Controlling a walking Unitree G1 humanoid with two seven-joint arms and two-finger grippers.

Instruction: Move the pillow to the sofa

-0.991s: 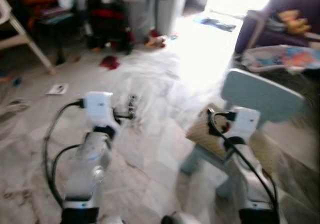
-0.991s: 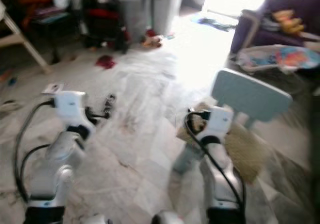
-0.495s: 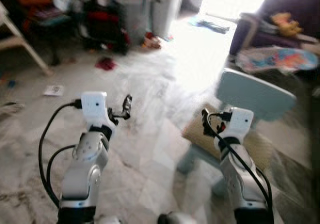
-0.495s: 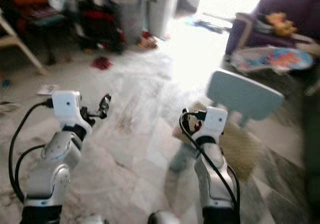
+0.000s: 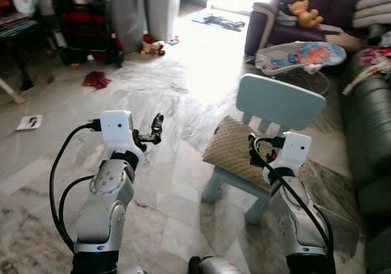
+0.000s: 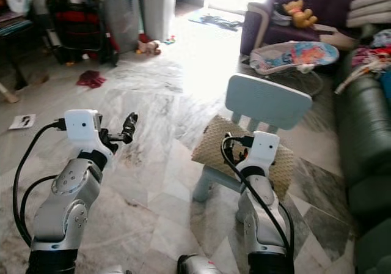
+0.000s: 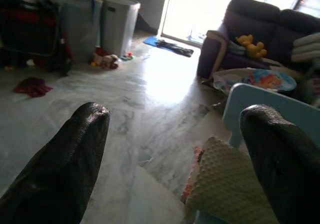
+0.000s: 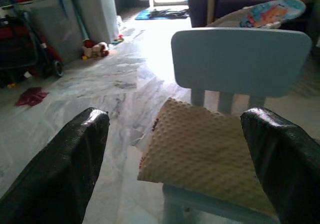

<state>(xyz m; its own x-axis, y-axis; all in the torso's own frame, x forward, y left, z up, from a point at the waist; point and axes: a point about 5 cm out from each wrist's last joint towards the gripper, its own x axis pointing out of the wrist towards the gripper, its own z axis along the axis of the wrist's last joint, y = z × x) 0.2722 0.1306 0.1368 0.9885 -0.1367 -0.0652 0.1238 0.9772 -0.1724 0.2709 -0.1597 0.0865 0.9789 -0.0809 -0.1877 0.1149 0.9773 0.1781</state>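
While the pillow [image 8: 207,156] lies on the chair [image 8: 240,59] — both tools [image 7: 175,149] [image 8: 175,159] gape, empty.

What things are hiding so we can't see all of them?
- Pillow: in the eye views, its near part is behind the right gripper's wrist.
- Green sofa: cut off by the eye views' right edge.
- Small chair's legs: below the right wrist view's edge.

**Right wrist view: pillow on chair**

The right gripper [image 8: 175,154] has its fingers [image 8: 60,169] spread wide apart. Between them, a beige dimpled pillow [image 8: 200,151] lies on the seat of a pale blue chair [image 8: 240,59]. A grey bin [image 8: 100,9] stands on the marble floor [image 8: 100,84] beyond.
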